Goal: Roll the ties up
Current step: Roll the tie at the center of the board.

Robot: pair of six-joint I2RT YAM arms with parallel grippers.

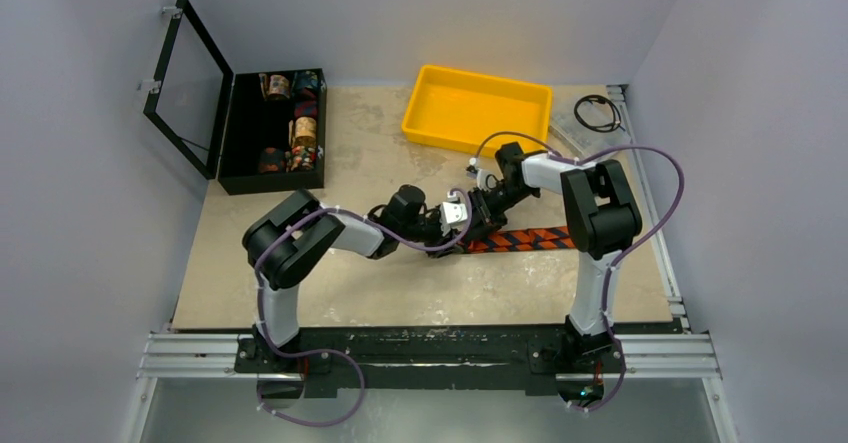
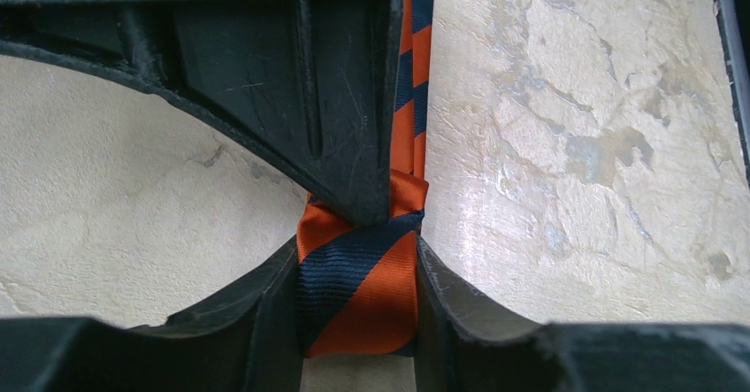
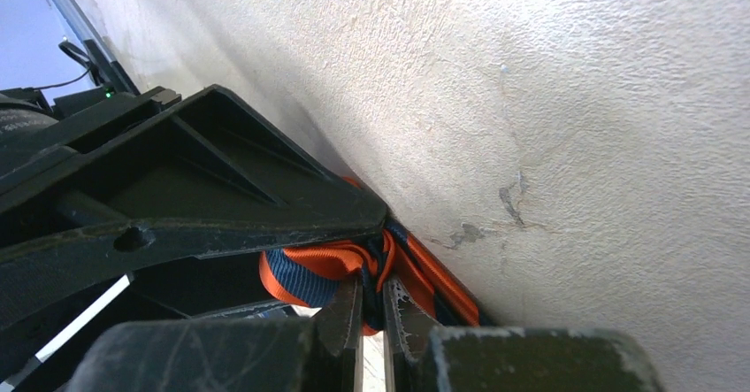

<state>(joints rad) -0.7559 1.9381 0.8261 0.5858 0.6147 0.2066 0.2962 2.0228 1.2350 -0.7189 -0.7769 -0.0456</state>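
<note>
The tie (image 1: 525, 239), striped orange and dark navy, lies flat on the table and runs right from the two grippers. Its near end is folded into a small roll. My left gripper (image 1: 462, 235) is shut on that roll (image 2: 358, 290), one finger on each side. My right gripper (image 1: 478, 225) is shut on a fold of the same tie (image 3: 389, 272), close against the left gripper. In the left wrist view a right fingertip (image 2: 354, 144) presses on the top of the roll. The rest of the tie runs away to the right along the table (image 2: 416, 56).
A yellow bin (image 1: 476, 108) stands behind the grippers. An open black box (image 1: 275, 128) with several patterned fabric rolls stands at the back left. A black cable (image 1: 597, 113) lies at the back right. A metal rail (image 1: 660, 253) borders the table's right edge.
</note>
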